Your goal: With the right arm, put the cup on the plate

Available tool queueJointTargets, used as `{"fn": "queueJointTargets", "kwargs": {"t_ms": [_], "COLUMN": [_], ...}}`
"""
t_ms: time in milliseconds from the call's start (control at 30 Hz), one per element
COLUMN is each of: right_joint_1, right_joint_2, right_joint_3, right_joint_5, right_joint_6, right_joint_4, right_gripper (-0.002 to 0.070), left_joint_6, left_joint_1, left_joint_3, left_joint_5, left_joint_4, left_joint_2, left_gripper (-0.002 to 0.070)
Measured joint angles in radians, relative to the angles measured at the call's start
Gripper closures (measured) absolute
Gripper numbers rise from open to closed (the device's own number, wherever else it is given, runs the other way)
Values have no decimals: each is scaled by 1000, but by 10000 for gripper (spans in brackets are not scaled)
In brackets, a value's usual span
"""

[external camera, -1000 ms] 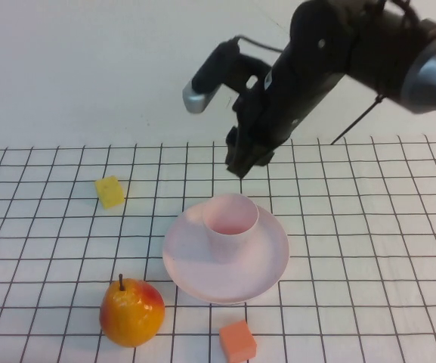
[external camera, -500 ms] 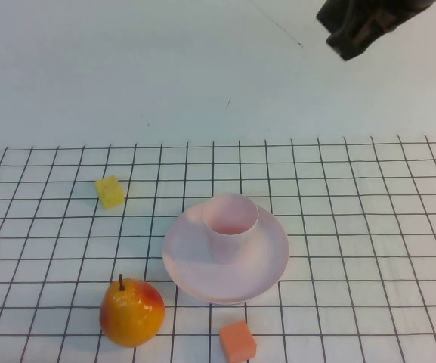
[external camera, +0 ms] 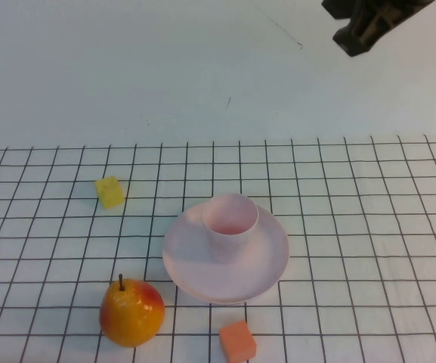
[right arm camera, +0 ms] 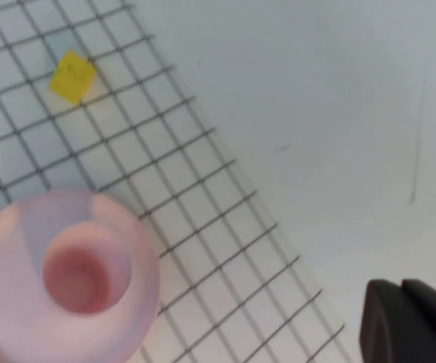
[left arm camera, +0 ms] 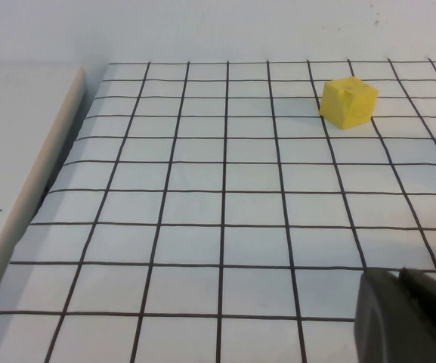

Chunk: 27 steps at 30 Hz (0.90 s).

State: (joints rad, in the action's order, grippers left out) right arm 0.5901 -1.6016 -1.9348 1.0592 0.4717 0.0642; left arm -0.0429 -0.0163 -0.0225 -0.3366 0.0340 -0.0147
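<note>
While the cup (external camera: 230, 224) stood upright on the plate (external camera: 259, 274), toward its far side, the right claw (external camera: 361, 34) hung high above the bench (external camera: 369, 227) at the top right of the high view, well apart from both. A second earlier that arm had been just behind the cup; it had since lifted away and, over the last half second, barely shifted. By that reading the placing was done and the arm was retreating. From the right wrist view the cup (right arm camera: 78, 272) sat inside the plate (right arm camera: 6, 333) far below, and the claw's dark fingertips (right arm camera: 410, 321) lay pressed together with nothing between them.

The left claw (left arm camera: 406, 318) stayed low over the bench's left part, its tips closed together and empty, with the yellow block (left arm camera: 347, 102) ahead of it. A pear (external camera: 131, 311) and an orange block (external camera: 237, 341) lay near the plate's front edge, untouched. The cup looked steady, with no tilt visible.
</note>
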Motion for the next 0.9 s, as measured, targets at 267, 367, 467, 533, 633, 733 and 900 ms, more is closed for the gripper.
{"fn": "queueJointTargets", "kwargs": {"t_ms": [267,367,467,533,633,733,900], "right_joint_1": [-4,-34,-124,-205,-336,-438,-555], "right_joint_2": [282,425,554,636,778,923,1172], "right_joint_3": [293,453,627,751,957,1129,1363], "right_joint_5": [-461,-521,-534,-536,-543,-567,-580], "right_joint_6": [-2,-2,-3,-6,-6,-6,-6], "right_joint_4": [-26,-46,-123,-180,-242,-261,-264], "right_gripper": [678,678,678,678,678,678,678], "left_joint_6": [0,0,0,0,0,0,0], "left_joint_1": [0,0,0,0,0,0,0], "left_joint_3": [0,0,0,0,0,0,0], "left_joint_5": [0,0,0,0,0,0,0], "left_joint_4": [0,0,0,0,0,0,0], "left_joint_2": [0,0,0,0,0,0,0], "left_gripper": [678,678,678,678,678,678,678]}}
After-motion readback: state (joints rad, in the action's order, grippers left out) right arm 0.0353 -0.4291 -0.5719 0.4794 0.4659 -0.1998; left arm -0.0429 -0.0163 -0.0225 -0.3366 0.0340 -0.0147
